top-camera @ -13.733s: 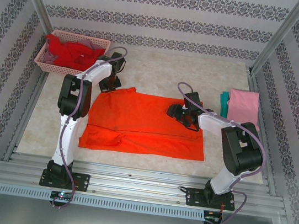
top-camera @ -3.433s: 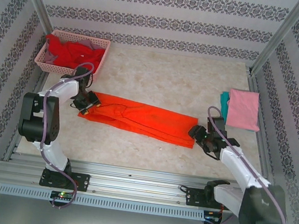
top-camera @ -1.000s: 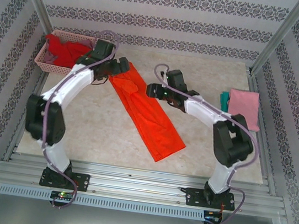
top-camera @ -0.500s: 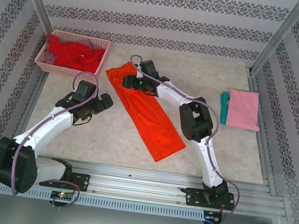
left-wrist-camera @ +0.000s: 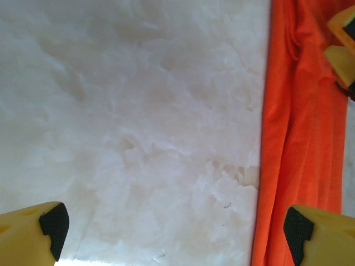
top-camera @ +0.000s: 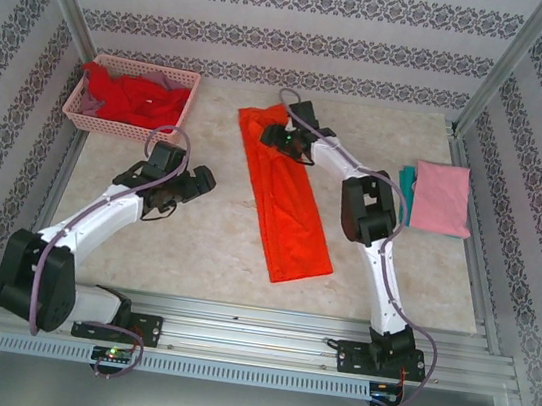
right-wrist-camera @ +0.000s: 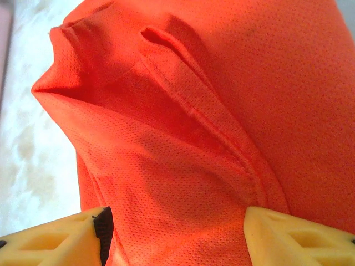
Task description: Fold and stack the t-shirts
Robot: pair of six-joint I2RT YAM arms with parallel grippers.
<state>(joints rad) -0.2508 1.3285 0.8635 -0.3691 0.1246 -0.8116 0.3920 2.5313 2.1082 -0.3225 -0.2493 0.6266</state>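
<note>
Down the bench [top-camera: 205,244] centre lay the bright orange cloth t-shirt [top-camera: 286,205], folded long. Right fingers [right-wrist-camera: 294,233] spread wide over its far end; left fingers [left-wrist-camera: 33,227] wide over bare bench. Grabbing one layer could unravel the fold.

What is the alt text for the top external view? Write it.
A bright orange t-shirt, folded into a long strip, lies on the pale table, with the right claw at its far end. The left claw hovers over bare table to its left; a pink basket of red shirts sits far left, a pink shirt and a teal shirt at right.
</note>
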